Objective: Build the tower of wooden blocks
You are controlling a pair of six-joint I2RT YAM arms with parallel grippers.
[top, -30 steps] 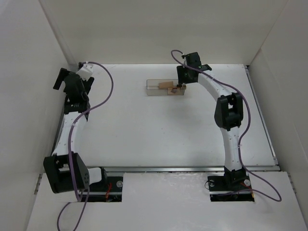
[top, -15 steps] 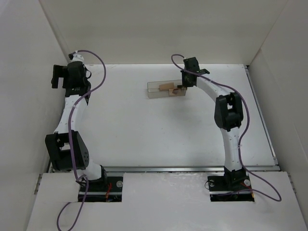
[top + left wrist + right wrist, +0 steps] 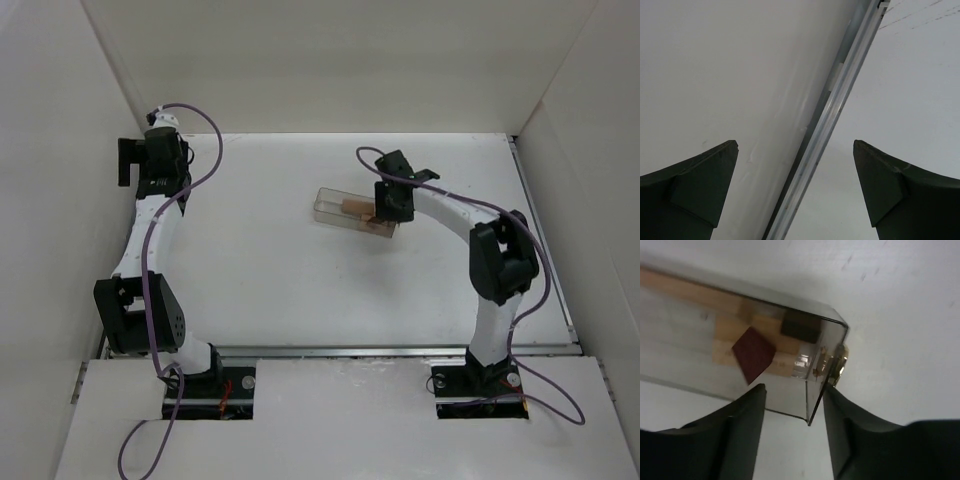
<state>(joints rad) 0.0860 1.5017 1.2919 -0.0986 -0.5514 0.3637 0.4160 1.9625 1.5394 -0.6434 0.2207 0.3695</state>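
Packed inside a clear plastic box: the wooden blocks for the tower. Among them, light tan bars lying lengthwise, a dark red-brown piece showing as a diamond against the bars, and a darker brown block close to the latched end. On that end wall, a small brass latch. Seen from above, lying askew on the white table, right of centre and toward the far side, with the tan wood showing through the plastic.

Straddling the latched end of the box, the right gripper: jaws partly apart, one dark finger on each side of the box's corner edge, both close against the plastic. Cannot tell whether clamped on the wall or only touching it.

Well apart from all this, up in the far left corner, the left gripper: jaws spread wide, nothing between them. Below it, an aluminium rail running along the table's edge beside the white side wall.
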